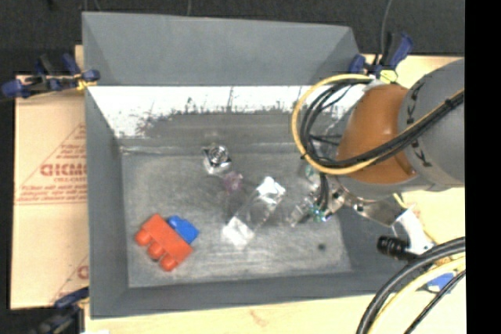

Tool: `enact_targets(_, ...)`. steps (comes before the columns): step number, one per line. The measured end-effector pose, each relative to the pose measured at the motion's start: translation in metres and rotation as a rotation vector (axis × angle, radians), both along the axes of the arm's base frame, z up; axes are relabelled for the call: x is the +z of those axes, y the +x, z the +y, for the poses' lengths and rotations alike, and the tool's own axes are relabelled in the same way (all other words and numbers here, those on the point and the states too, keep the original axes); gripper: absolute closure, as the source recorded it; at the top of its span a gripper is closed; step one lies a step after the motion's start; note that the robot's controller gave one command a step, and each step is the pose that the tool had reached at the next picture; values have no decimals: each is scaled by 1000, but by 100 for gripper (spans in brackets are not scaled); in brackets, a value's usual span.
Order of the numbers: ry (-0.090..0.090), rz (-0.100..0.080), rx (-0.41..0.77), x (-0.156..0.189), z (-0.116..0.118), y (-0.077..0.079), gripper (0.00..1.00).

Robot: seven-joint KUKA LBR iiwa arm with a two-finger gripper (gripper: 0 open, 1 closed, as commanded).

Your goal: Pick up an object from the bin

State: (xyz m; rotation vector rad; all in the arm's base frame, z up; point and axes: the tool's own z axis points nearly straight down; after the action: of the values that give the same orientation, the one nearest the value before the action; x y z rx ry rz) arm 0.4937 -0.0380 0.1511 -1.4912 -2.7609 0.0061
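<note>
A clear plastic piece (267, 193), pale and glassy with an irregular outline, lies on the bin floor a little right of the frame's centre. It is the thing nearest the gripper (315, 209), which sits low over the floor just to its right. Whether the two touch cannot be made out.

The gripper shows as a small dark cluster with a green glint. The robot's bulk hides most of it, so it is impossible to tell whether it is spread, clenched or grasping anything.

Above it, a rounded orange cover (376, 138) on the wrist fills the right middle of the frame. It is looped with black and yellow cables (313, 113). The grey arm (438, 121) runs off the right edge.

A second clear piece (236, 231) lies just below and left of the first. Up and to the left sit a faint purple thing (231, 182), too dim to identify, and a shiny silver object (215, 159).

Well apart, at the lower left of the floor, an orange block (160, 242) touches a small blue piece (185, 228).

The grey metal bin (196, 109) has scuffed, sloping walls.
</note>
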Motion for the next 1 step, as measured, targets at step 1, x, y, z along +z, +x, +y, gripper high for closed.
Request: enact_targets(1,1,-6,2,0,1,3,0)
